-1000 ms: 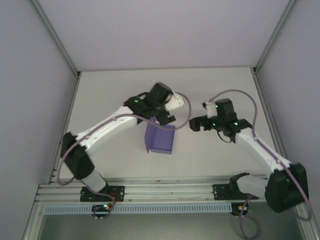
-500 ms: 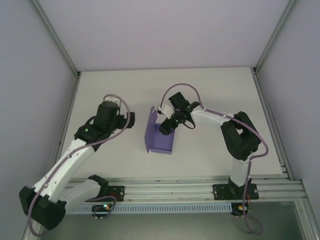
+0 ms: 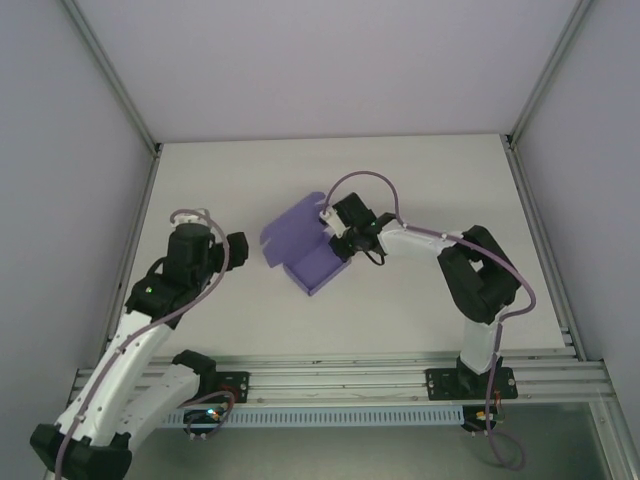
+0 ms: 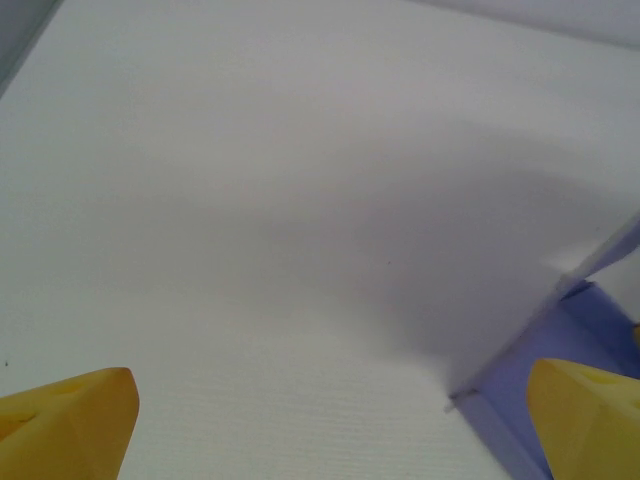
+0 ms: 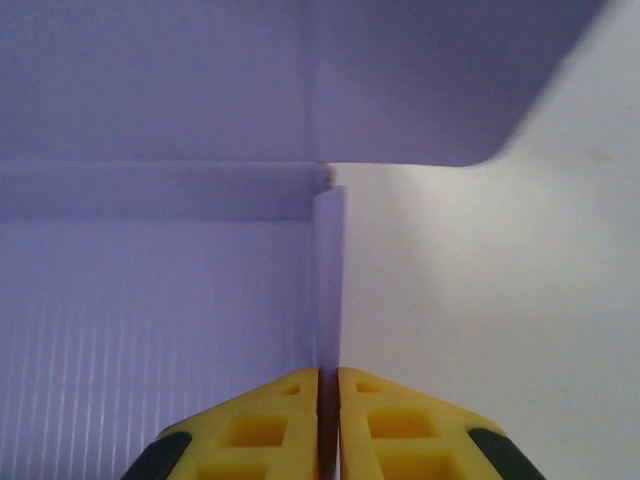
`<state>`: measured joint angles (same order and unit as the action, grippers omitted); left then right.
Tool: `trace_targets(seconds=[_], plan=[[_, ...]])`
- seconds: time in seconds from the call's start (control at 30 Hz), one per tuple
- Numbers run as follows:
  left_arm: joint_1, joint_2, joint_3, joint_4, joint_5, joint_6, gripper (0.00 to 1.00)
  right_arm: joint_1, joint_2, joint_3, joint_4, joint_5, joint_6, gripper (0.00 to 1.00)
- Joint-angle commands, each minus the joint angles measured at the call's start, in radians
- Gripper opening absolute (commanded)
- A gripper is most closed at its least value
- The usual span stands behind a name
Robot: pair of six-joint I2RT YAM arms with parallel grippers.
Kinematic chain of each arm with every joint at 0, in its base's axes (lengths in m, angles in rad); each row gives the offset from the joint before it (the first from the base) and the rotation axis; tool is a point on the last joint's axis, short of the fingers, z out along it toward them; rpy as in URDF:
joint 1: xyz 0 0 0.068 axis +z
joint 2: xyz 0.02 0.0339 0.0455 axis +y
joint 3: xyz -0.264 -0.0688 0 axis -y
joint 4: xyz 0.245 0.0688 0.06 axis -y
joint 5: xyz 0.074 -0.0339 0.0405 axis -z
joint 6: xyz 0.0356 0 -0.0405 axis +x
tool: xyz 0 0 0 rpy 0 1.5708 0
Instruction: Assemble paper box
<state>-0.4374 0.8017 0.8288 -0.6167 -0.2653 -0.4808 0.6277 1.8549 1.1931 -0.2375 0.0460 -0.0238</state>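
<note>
One thin wall of the paper box (image 3: 300, 245), in the middle of the table (image 3: 430, 180), is pinched by the right gripper (image 5: 328, 378) and could be bent or torn if pulled hard, since nothing is held by the wide-spread left gripper (image 3: 238, 250).

A robot test cell in a lab. A plain white surface (image 3: 420, 170) is boxed in by pale, blank walls (image 3: 330, 60) set in bare metal frame posts (image 3: 108, 72). A white-and-black left robot arm (image 3: 150, 300) and right robot arm (image 3: 470, 270) are bolted to a slotted aluminium rail (image 3: 340, 378) along the near edge. Purple cables (image 3: 365, 178) loop off them.
</note>
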Motion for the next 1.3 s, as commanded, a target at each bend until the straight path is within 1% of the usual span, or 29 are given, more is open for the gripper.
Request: trace_targets(seconds=[0.0,0.07,0.1,0.13,0.17,0.23,0.27,0.3,0.4,0.43,0.47,0.5,0.53,0.57,0.6,0.63,0.7,0.73,0.8,0.83,0.9,0.97,1.0,1.07,1.1,1.13,1.17,1.2,1.27], plan=[[0.004,0.04,0.005,0.014,0.019,-0.03,1.0,0.029,-0.077,-0.043,-0.078,0.304,0.339,0.11],[0.003,0.066,0.009,0.046,0.04,-0.023,1.0,0.062,-0.107,-0.09,-0.103,0.37,0.489,0.12],[0.004,0.079,0.01,0.061,0.053,-0.018,1.0,0.076,-0.116,-0.111,-0.116,0.383,0.553,0.12],[0.005,0.097,0.014,0.071,0.065,-0.015,1.0,0.09,-0.121,-0.123,-0.157,0.411,0.648,0.13],[0.005,0.11,0.021,0.079,0.077,-0.009,1.0,0.104,-0.125,-0.135,-0.176,0.425,0.705,0.13],[0.005,0.139,0.031,0.099,0.115,0.015,1.0,0.128,-0.136,-0.155,-0.212,0.454,0.801,0.17],[0.004,0.15,0.032,0.112,0.141,0.032,1.0,0.136,-0.146,-0.163,-0.211,0.45,0.818,0.18],[0.003,0.16,0.032,0.131,0.176,0.059,1.0,0.145,-0.154,-0.17,-0.203,0.446,0.824,0.22],[0.002,0.184,0.011,0.211,0.32,0.153,1.0,0.153,-0.187,-0.185,-0.166,0.436,0.799,0.27],[-0.001,0.194,0.01,0.225,0.364,0.182,1.0,0.153,-0.205,-0.184,-0.159,0.443,0.775,0.3],[-0.003,0.204,0.009,0.239,0.414,0.217,1.0,0.152,-0.226,-0.182,-0.161,0.451,0.754,0.36],[-0.007,0.215,0.008,0.251,0.461,0.257,1.0,0.15,-0.253,-0.182,-0.147,0.449,0.714,0.4],[-0.013,0.227,0.009,0.254,0.48,0.285,1.0,0.147,-0.284,-0.186,-0.128,0.437,0.661,0.44],[-0.019,0.242,0.012,0.257,0.499,0.318,1.0,0.144,-0.313,-0.191,-0.111,0.423,0.598,0.5],[-0.028,0.262,0.017,0.261,0.519,0.355,1.0,0.134,-0.347,-0.196,-0.083,0.396,0.503,0.57],[-0.034,0.284,0.025,0.259,0.536,0.391,1.0,0.12,-0.372,-0.207,-0.038,0.342,0.379,0.65],[-0.042,0.343,0.049,0.259,0.574,0.456,1.0,0.067,-0.413,-0.229,0.025,0.223,0.163,0.98],[-0.044,0.375,0.069,0.255,0.579,0.475,0.99,0.032,-0.424,-0.228,0.033,0.145,0.072,1.0],[-0.046,0.45,0.128,0.228,0.598,0.505,0.88,-0.053,-0.43,-0.204,0.015,-0.052,-0.091,1.0],[-0.049,0.483,0.157,0.213,0.607,0.526,0.85,-0.091,-0.424,-0.188,-0.002,-0.139,-0.156,1.0],[-0.056,0.537,0.197,0.199,0.615,0.576,0.78,-0.157,-0.385,-0.123,-0.076,-0.283,-0.273,0.99],[-0.06,0.573,0.224,0.195,0.617,0.621,0.7,-0.201,-0.326,-0.046,-0.159,-0.378,-0.366,1.0],[-0.062,0.59,0.237,0.192,0.612,0.641,0.65,-0.219,-0.287,0.0,-0.211,-0.417,-0.414,0.96],[-0.066,0.622,0.269,0.164,0.604,0.655,0.57,-0.245,-0.218,0.084,-0.28,-0.435,-0.443,0.88],[-0.07,0.639,0.285,0.144,0.608,0.662,0.54,-0.257,-0.182,0.126,-0.32,-0.444,-0.454,0.83],[-0.073,0.651,0.293,0.132,0.61,0.674,0.54,-0.267,-0.155,0.158,-0.347,-0.451,-0.459,0.8],[-0.076,0.663,0.298,0.127,0.609,0.689,0.53,-0.277,-0.131,0.183,-0.368,-0.461,-0.466,0.74],[-0.08,0.674,0.302,0.124,0.604,0.703,0.52,-0.285,-0.113,0.205,-0.384,-0.473,-0.473,0.67],[-0.086,0.696,0.317,0.109,0.578,0.721,0.48,-0.294,-0.09,0.225,-0.397,-0.474,-0.484,0.48]])
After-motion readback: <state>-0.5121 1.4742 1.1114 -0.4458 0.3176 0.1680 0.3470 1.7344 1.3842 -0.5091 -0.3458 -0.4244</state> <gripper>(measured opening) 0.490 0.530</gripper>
